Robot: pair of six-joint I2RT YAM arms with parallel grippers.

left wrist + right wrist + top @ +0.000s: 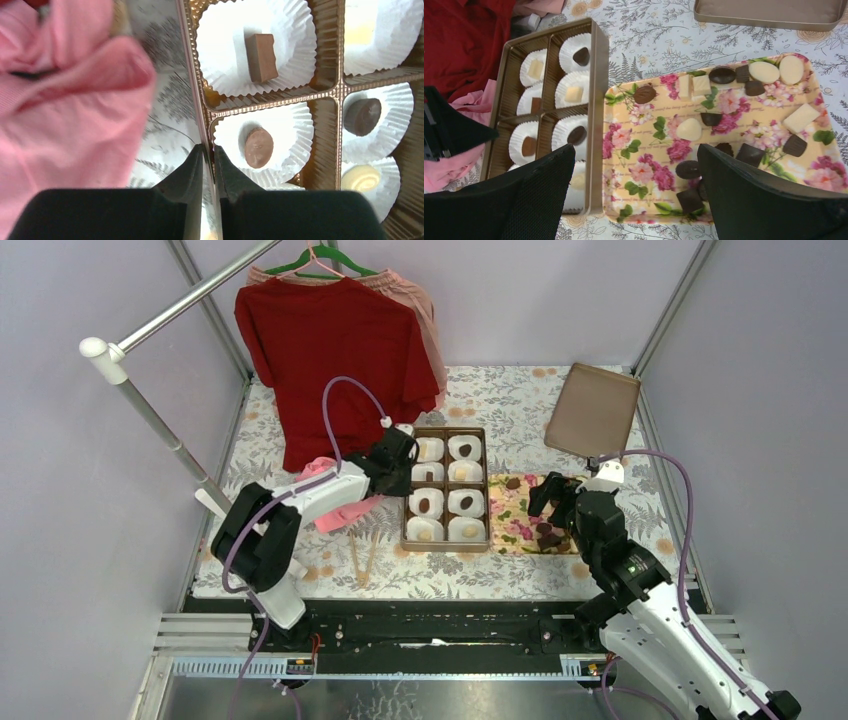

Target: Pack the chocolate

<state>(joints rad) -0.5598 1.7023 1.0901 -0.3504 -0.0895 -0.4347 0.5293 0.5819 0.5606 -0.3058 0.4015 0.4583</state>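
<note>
My left fingers [187, 182] pinch a wall of the gold box [598, 115], my right fingers [754, 192] spread wide over chocolate [688, 129] on the floral tray [649, 150].

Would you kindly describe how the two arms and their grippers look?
The left arm and right arm have white shells with black joints; a purple cable loops off each. The left gripper and right gripper are black, with broad wedge-shaped fingers.
</note>
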